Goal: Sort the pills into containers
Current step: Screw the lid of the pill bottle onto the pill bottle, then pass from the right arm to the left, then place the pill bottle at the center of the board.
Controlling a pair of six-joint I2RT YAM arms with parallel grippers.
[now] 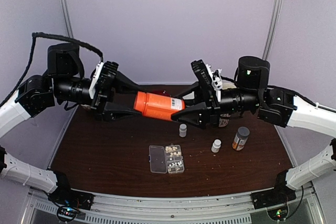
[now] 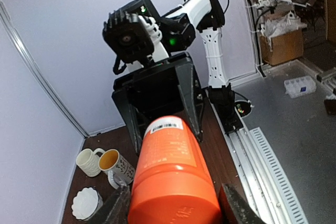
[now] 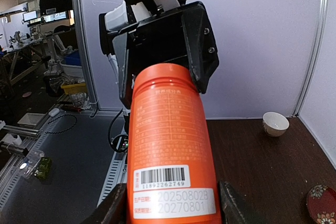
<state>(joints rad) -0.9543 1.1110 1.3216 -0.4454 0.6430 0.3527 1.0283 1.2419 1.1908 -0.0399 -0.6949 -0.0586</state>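
Orange plastic bottle, cylindrical and smooth, lies level in the air between both arms. Its white label carries a barcode numbered 11892262749, then two lines ending 20250802B and 20270801. The fine print on the body is too small to read.

Left gripper: black fingers part-way apart, clamped on the bottle's end with the ridged collar. Right gripper: fingers part-way apart, clamped on the labelled end.

Pills, tiny and pale, lie in the square cells of the clear box. The box sits on the dark wood-grain table, below the bottle and well apart from both grippers. Its flat lid lies folded open to the left.

Two small white vials and one amber vial with a grey cap stand near the box, to its right.
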